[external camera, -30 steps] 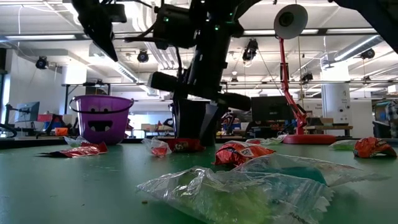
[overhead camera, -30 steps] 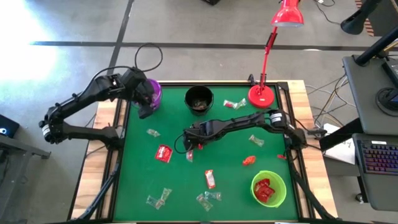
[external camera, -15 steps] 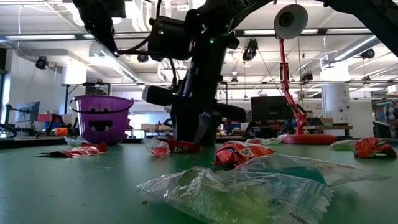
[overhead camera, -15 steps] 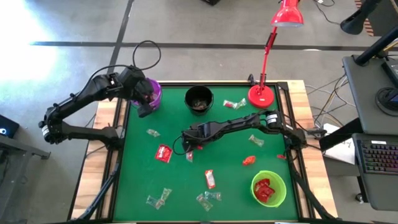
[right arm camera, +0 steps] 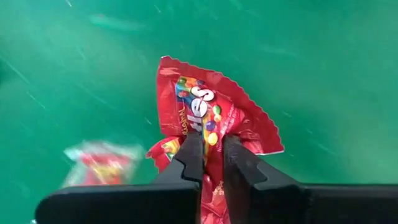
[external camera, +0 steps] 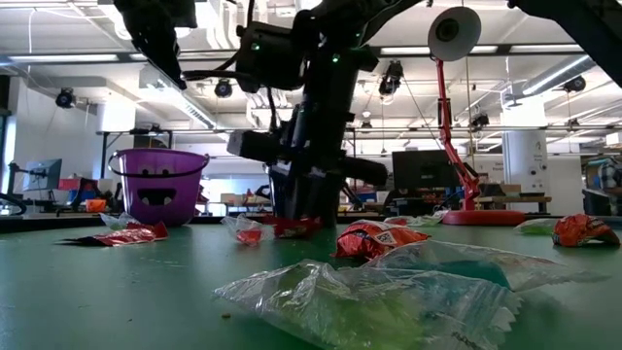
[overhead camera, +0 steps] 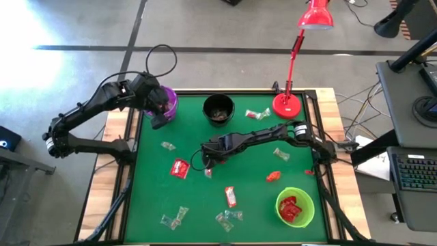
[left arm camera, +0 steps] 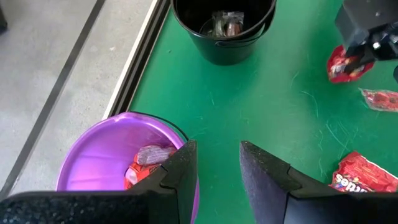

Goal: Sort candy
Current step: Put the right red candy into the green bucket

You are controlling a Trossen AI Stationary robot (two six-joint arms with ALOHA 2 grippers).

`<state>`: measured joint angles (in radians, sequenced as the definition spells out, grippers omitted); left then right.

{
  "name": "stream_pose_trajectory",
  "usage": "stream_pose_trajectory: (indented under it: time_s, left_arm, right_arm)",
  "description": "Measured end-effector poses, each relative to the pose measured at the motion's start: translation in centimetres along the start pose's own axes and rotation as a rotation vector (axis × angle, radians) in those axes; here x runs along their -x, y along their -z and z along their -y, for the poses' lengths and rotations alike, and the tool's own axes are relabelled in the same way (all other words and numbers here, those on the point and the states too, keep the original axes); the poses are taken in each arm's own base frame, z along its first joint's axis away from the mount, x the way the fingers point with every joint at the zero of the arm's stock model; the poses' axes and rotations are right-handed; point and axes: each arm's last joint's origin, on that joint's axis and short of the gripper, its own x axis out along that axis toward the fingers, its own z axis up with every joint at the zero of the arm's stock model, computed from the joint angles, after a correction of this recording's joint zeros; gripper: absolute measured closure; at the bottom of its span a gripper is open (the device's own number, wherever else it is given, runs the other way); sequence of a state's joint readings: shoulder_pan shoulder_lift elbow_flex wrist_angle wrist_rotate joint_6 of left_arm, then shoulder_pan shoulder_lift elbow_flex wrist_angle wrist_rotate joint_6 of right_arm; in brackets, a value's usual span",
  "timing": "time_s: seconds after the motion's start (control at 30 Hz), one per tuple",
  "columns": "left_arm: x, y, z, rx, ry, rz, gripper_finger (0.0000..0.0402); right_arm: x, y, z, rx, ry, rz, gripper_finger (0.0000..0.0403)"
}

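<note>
A red sweet packet (right arm camera: 205,112) lies on the green mat near the table's middle, with my right gripper (right arm camera: 209,144) shut on it; the high view shows that gripper (overhead camera: 209,161) near the centre. My left gripper (left arm camera: 217,162) hangs open and empty over the purple bowl's rim (left arm camera: 149,119) at the far left (overhead camera: 160,109). Red sweets lie in the purple bowl. More candy lies loose on the mat: red packets (overhead camera: 179,168) (overhead camera: 231,197), an orange one (overhead camera: 273,176) and clear ones (overhead camera: 168,145) (overhead camera: 173,219). My right gripper pinches the red packet between its two fingers (right arm camera: 191,152) at a crumpled middle part of the wrapper (right arm camera: 210,134). The fingers come from above, pointing down. In the low view the packet (external camera: 301,227) sits at mat level under the fingers.
A black bowl (overhead camera: 218,109) with a few sweets stands at the far middle, a green bowl (overhead camera: 295,206) with red packets at the near right. A red desk lamp's base (overhead camera: 287,105) stands at the far right. A small red-and-clear sweet (right arm camera: 102,162) lies right beside the held packet.
My right gripper has shut from wide open onto the red packet on the mat, crumpling the wrapper between its fingers. My left gripper has kept still over the purple bowl.
</note>
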<state>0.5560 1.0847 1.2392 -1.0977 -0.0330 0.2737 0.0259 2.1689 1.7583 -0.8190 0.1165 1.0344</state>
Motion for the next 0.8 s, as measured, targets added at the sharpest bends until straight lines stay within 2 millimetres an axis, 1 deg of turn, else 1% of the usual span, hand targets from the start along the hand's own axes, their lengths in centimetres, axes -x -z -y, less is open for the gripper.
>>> stream_pose_trajectory:
  time_s: [0.1,0.23,0.47,0.6,0.7,0.8]
  left_arm:
    - [0.0,0.0,0.0,-0.001,0.0,0.001,0.0297]
    - [0.0,0.0,0.0,-0.002,0.0,0.0,0.0297]
    - [0.0,0.0,0.0,0.012,0.0,0.0,0.0297]
    - [-0.1,0.0,0.0,0.021,0.0,0.0,0.0297]
    - [0.0,0.0,0.0,0.021,0.0,0.0,0.0297]
    - [0.1,-0.1,0.0,0.021,-0.002,0.005,0.0297]
  right_arm:
    - [1.8,0.1,0.2,0.017,-0.002,-0.001,0.0384]
    - [5.4,0.4,0.5,0.058,-0.013,0.009,0.0384]
    - [10.6,1.4,1.2,0.093,-0.022,0.046,0.0385]
    - [12.5,2.3,1.8,0.113,0.003,0.031,0.0385]
    - [13.6,3.7,2.1,0.132,0.041,-0.002,0.0385]
    - [14.1,5.1,2.5,0.146,0.105,-0.044,0.0386]
